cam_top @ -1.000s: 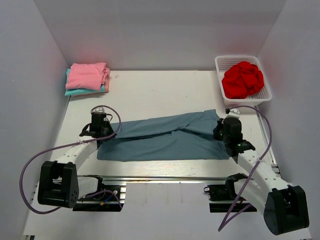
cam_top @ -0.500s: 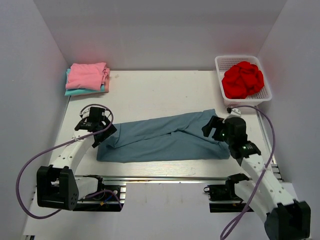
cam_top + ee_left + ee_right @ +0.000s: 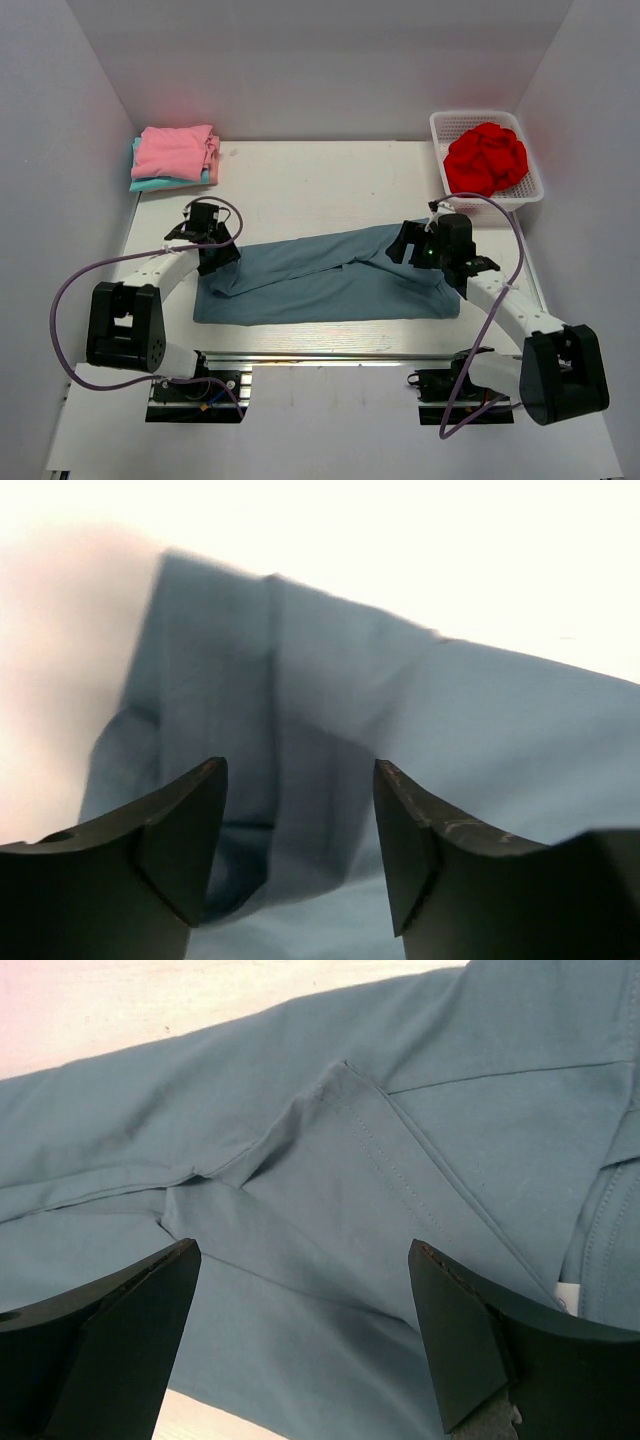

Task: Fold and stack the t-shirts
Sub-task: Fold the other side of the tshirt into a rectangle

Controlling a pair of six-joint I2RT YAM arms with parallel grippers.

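A dusty blue-grey t-shirt (image 3: 330, 280) lies folded into a long strip across the table's near half. My left gripper (image 3: 218, 258) hangs open over its left end; in the left wrist view the gripper (image 3: 300, 775) has only cloth (image 3: 420, 710) below it and nothing between its fingers. My right gripper (image 3: 400, 245) stands wide open over the strip's right end. In the right wrist view the gripper (image 3: 305, 1255) hovers above a sleeve fold (image 3: 350, 1150). A pink t-shirt (image 3: 177, 150) lies folded on a teal one (image 3: 150, 184) at the back left. The red t-shirt (image 3: 487, 158) sits crumpled in a basket.
The white mesh basket (image 3: 440, 122) stands at the back right corner. White walls close in the table (image 3: 320, 185) on three sides. A metal rail (image 3: 330, 355) runs along the near edge between the arm bases.
Both grippers have opened and let go of the blue-grey t-shirt's ends. The left one has barely moved; the right one has moved left over the cloth.
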